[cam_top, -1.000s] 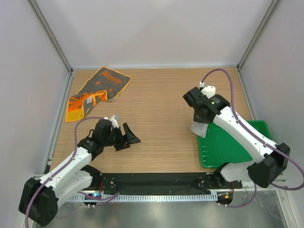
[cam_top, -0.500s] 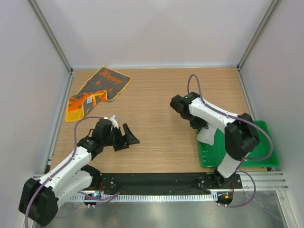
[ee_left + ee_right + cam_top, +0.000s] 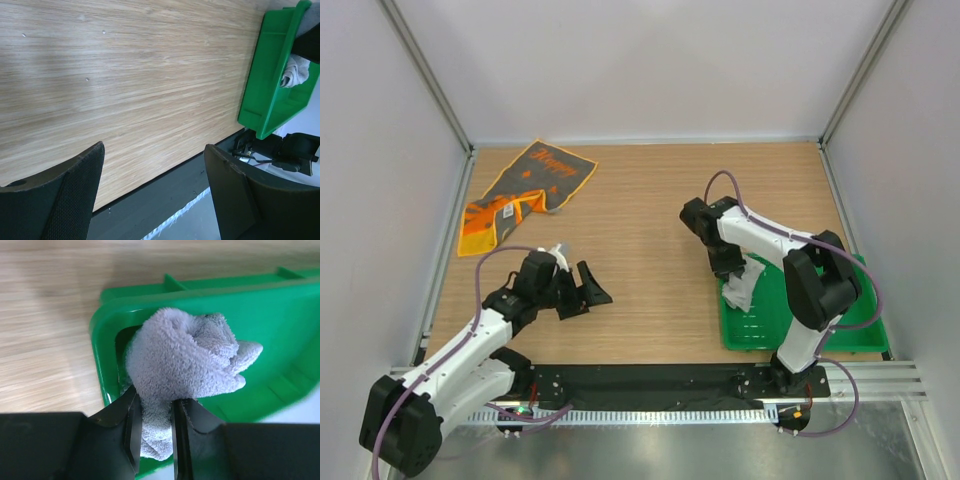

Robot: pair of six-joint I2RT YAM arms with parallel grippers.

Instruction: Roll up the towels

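Note:
My right gripper (image 3: 735, 275) is shut on the bunched light grey towel (image 3: 185, 360) and holds it over the far left corner of the green tray (image 3: 107, 335). In the top view the grey towel (image 3: 741, 288) hangs at the tray's left edge. The dark grey towel with orange print (image 3: 525, 185) lies partly folded at the far left of the table, its orange back showing at the near end. My left gripper (image 3: 592, 290) is open and empty, low over the table's near left part, far from both towels.
The green tray (image 3: 820, 315) sits at the near right, its left rim near the table's front edge. It also shows in the left wrist view (image 3: 272, 80). Side walls close in the table left and right. A black base strip (image 3: 650, 380) runs along the front.
My right arm swung in and down, bringing the grey towel to the tray's left corner. The tray shifted left. The left arm has not moved.

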